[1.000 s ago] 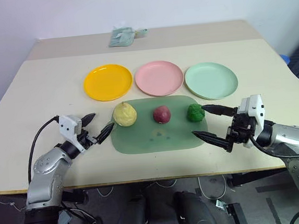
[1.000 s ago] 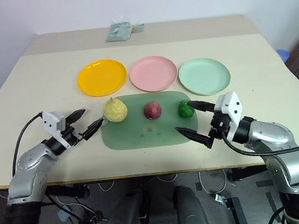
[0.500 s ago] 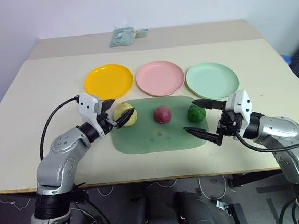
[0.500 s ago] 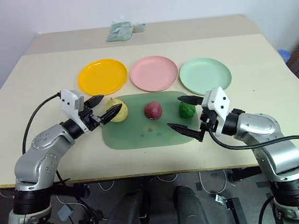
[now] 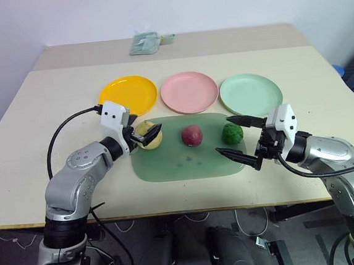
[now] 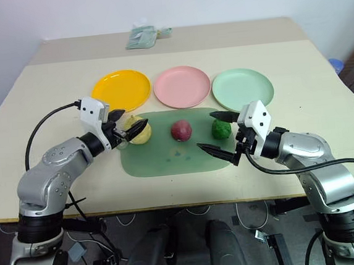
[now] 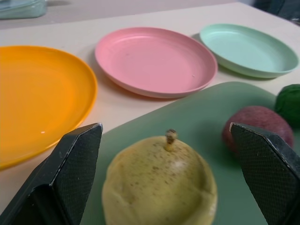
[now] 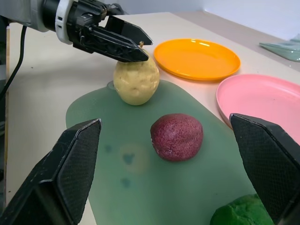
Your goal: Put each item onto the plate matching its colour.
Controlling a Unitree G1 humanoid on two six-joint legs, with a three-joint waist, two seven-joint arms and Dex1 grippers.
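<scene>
Pear [image 5: 147, 135]: your left claw [image 5: 143, 133] has swung in, gaping astride it; clench, then yellow plate [image 5: 128, 94]. Right claw [image 5: 240, 140] released.

The three round plastic plates are looking smooth and a bit glossy: the yellow-orange one [image 7: 33, 93], the pink one [image 7: 154, 61] and the mint green one [image 7: 248, 49]. The translucent green mat [image 8: 154, 187] is reading as soft matt plastic. The pale yellow pear [image 7: 159, 187] is showing a speckled, dimpled skin, the dark red-purple fruit [image 8: 177, 136] is looking grainy, the green ball [image 8: 241, 212] bumpy. The black claw fingers [image 7: 77, 164] are showing a fine crosshatched texture. The beige counter [image 5: 51, 112] is looking matt.
</scene>
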